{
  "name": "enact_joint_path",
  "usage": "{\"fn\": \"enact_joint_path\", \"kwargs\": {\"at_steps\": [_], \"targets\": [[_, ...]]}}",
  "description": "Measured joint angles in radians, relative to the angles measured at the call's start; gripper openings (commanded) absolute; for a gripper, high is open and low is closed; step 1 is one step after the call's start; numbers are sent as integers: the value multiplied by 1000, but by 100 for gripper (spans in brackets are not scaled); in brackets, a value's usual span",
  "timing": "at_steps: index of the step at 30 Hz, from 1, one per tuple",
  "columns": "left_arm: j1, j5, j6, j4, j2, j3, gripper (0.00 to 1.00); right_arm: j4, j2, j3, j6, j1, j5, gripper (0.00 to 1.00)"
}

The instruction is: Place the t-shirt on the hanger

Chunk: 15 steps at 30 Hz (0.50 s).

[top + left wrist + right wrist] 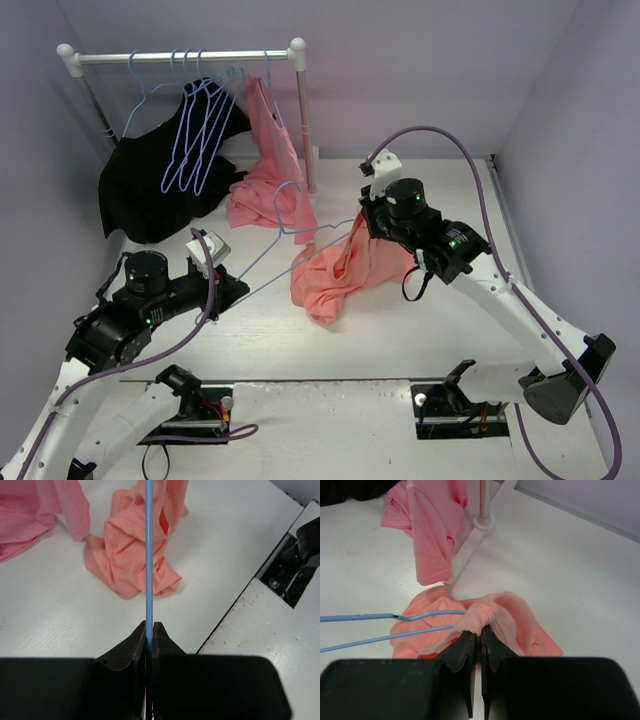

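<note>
The light-blue wire hanger (285, 245) lies slanted over the table, its hook (290, 192) toward the rack. My left gripper (236, 284) is shut on its lower wire (148, 555), which runs straight out from between the fingertips (149, 628). The salmon-pink t-shirt (338, 270) hangs bunched, lifted at its top by my right gripper (366, 226). In the right wrist view the jaws (481, 631) pinch a fold of the t-shirt (520, 625), and the hanger's end (420, 615) reaches into the cloth beside them. The t-shirt's lower folds (130, 555) rest on the table.
A white-capped rack bar (185, 57) stands at the back with several blue hangers (195, 140), a black garment (150, 195) and a second pink garment (262, 170) draped to the table. The rack's post (485, 500) is just behind the t-shirt. Metal base plates (300, 420) line the near edge.
</note>
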Motion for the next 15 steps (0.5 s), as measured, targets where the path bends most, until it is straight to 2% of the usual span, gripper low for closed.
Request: {"fn": "enact_joint_path", "kwargs": {"at_steps": [15], "targets": [[0,14,113,-134,1,138,0,-6,-34,-18,-18,-41,-28,0]]}}
